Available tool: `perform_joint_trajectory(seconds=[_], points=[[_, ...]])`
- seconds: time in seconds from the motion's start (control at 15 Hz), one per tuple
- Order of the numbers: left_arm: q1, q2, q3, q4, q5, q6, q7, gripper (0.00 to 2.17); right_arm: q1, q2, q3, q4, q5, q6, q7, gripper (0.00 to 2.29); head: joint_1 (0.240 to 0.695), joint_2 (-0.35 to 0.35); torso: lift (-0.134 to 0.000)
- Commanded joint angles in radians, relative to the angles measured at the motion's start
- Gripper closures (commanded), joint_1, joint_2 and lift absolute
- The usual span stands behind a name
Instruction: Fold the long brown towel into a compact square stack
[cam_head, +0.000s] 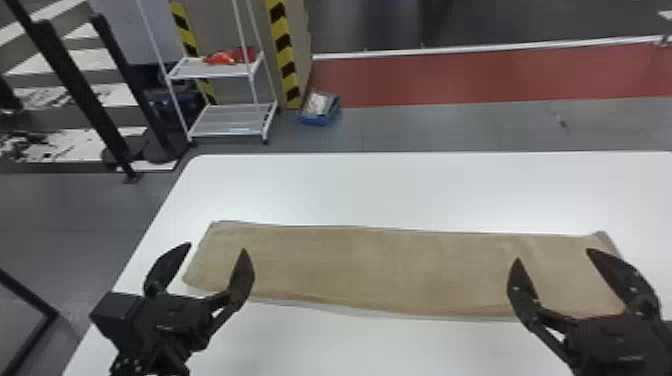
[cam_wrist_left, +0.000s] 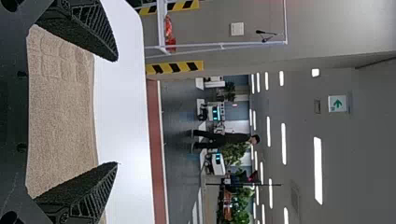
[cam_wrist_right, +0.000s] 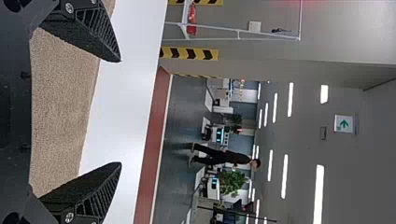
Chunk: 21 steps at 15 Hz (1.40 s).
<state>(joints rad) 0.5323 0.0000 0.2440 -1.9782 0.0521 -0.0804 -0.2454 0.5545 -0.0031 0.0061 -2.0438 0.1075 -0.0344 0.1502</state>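
Surface, white and broad, carried everything, its left edge slanting down from the far left corner. Across it lay the long brown towel, flat and spread out as a strip, its long axis running from side to side, roughly in line with the surface's far edge. Its left end lay just beside the surface's left edge, and its other end stretched well away toward the right. A thin greyish border showed along the strip's near side.

The two tools stood at opposite ends of that axis, both coming from the near side. The left tool was at the towel's left end, its fingers wide apart, one seen against the cloth and the other against bare surface beyond it. The right tool was at the right end, its fingers also apart, both tips seen against the cloth. Neither held anything; how high they hung above the towel could not be told.

So each end had its own nearer arm, and the work looked poised before the first crosswise fold. That fold called for lifting an end and carrying it along the long axis, toward the middle. A pinch too far inside the end risked bunching the cloth or dragging the strip askew.
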Motion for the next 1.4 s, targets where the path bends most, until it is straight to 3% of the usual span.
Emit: perform_joint_trajectory(seconds=[0.0,1.13,1.33], points=[[0.000,-0.003,0.000,0.001,0.000,0.000,0.000,0.08,0.001,0.004,0.000,0.001,0.000,0.000,0.000,0.09,0.695,0.159,-0.116],[-0.023,-0.003,-0.009,0.009,-0.018,0.037,0.003,0.08,-0.007,0.004,0.002,-0.001,0.006,0.018,0.000,0.10,0.695,0.152,-0.116],[-0.061,-0.003,0.000,0.009,0.015,0.129,0.008,0.08,-0.004,0.004,0.002,-0.004,0.008,0.018,0.000,0.10,0.695,0.153,-0.116]])
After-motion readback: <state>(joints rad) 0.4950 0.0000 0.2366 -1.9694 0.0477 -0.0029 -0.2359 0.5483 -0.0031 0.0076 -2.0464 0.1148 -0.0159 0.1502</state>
